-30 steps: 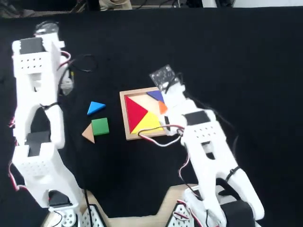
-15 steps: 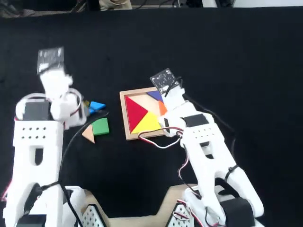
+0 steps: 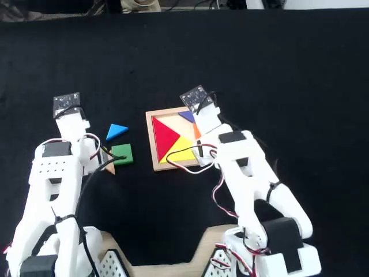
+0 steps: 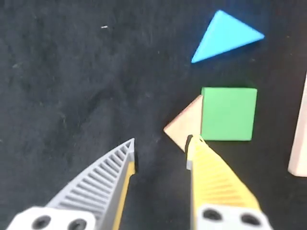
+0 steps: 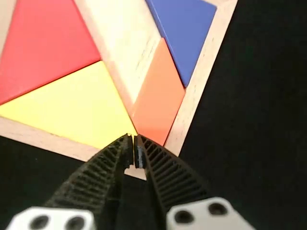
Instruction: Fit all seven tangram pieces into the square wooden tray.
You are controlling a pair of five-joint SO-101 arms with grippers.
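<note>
Tray [image 3: 149,141] sits centre frame in the high view, edges square to the frame, on the black cloth [image 3: 277,86].

Four pieces are in:
- Red triangle [image 3: 164,137]: long edge on the left wall, tip pointing right toward tray centre.
- Yellow triangle [image 3: 181,151]: long edge on the bottom wall, tip pointing up.
- Blue piece [image 3: 188,116]: top right corner of the tray.
- Orange piece [image 3: 197,131]: just below the blue one, long axis along the right wall.

The right arm covers part of the last two in the high view, so their outlines are cut off there. In the right wrist view the tray floor is bare between the red triangle and those two.

Three pieces are out, on the cloth left of the tray:
- Light blue triangle [image 3: 116,131]: long edge runs lower left to upper right, square corner toward frame top.
- Green square [image 3: 121,154]: just below it, not touching.
- Tan triangle [image 3: 109,168]: against the square's left side, tip pointing frame left, partly hidden by the left arm and a cable.

Left claw [image 4: 161,141] is spread with nothing between the fingers. Its yellow finger [image 4: 211,172] covers one corner of the tan triangle; can't tell if it touches.

Right claw [image 5: 133,138] is pressed together on nothing. Its tips are over the tray rim where the yellow triangle and orange piece meet; contact unclear.
</note>
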